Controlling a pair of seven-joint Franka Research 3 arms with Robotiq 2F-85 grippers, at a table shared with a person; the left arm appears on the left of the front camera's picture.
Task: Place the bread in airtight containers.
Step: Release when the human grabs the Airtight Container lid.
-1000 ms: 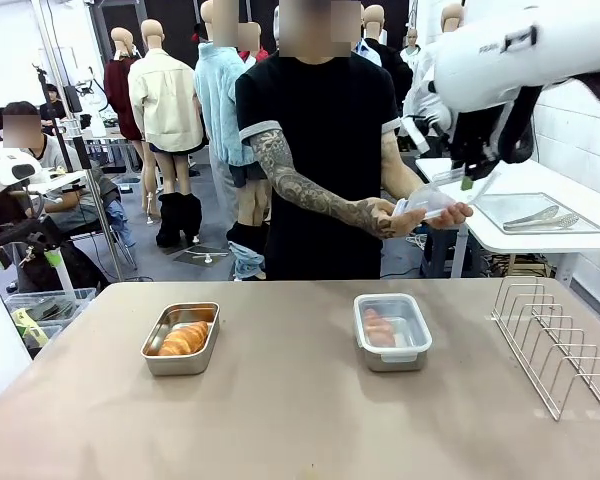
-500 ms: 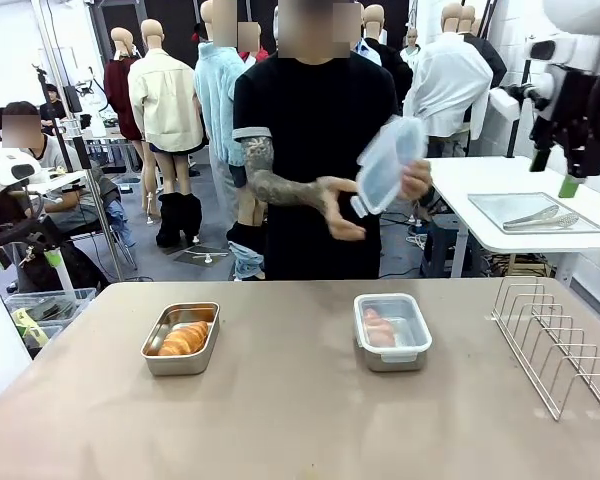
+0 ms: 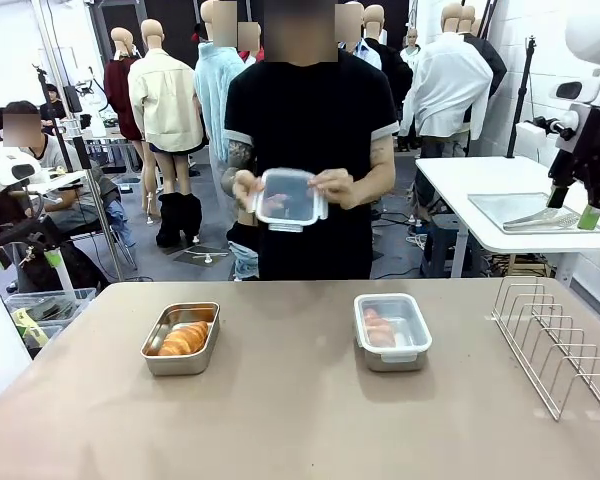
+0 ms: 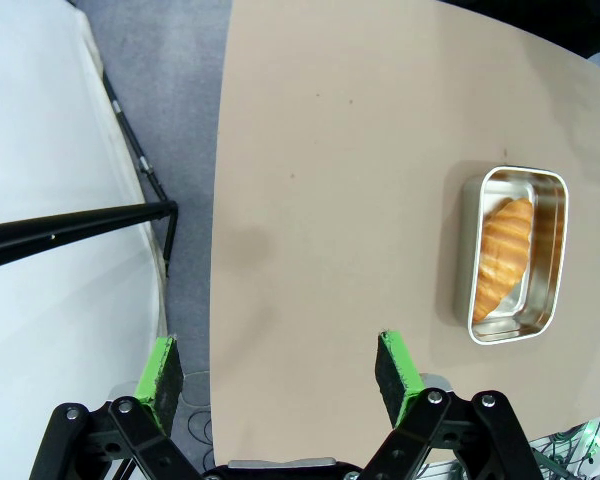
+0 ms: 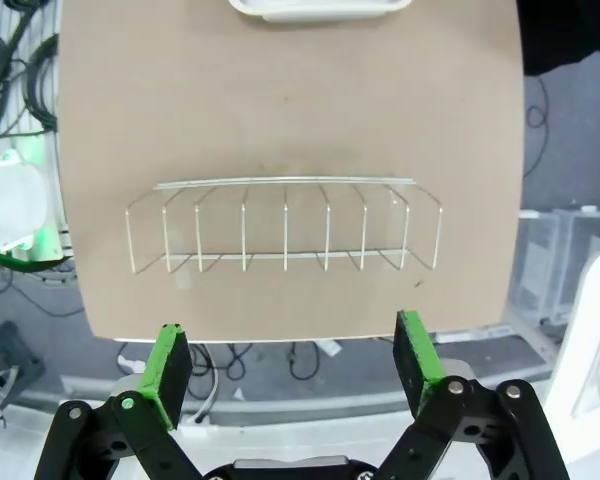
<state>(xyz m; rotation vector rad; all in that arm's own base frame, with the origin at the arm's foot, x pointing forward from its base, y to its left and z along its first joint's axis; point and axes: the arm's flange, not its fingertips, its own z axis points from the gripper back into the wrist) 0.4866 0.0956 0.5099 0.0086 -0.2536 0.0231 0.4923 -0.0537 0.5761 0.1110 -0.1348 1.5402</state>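
A person's hands (image 3: pixel 340 186) hold a clear lid (image 3: pixel 287 196) above the counter (image 3: pixel 300 400), nearer the open box (image 3: pixel 182 338) than either pincer. That box's croissant (image 4: pixel 503 255) lies lengthwise, far to one side of the empty, wide-open left pincer (image 4: pixel 278 370). The right pincer (image 5: pixel 292 357) gapes empty over a wire rack (image 5: pixel 285 235).

Open tabletop, few obstacles

Bare table (image 3: pixel 280 400) is lying between the open container (image 3: pixel 181 338) with its croissant (image 3: pixel 184 338) and the lidded container (image 3: pixel 392 331); the wire rack (image 3: pixel 558 343) is blocking the right edge, and the person's hands are holding a lid (image 3: pixel 289 196) beyond the far side.
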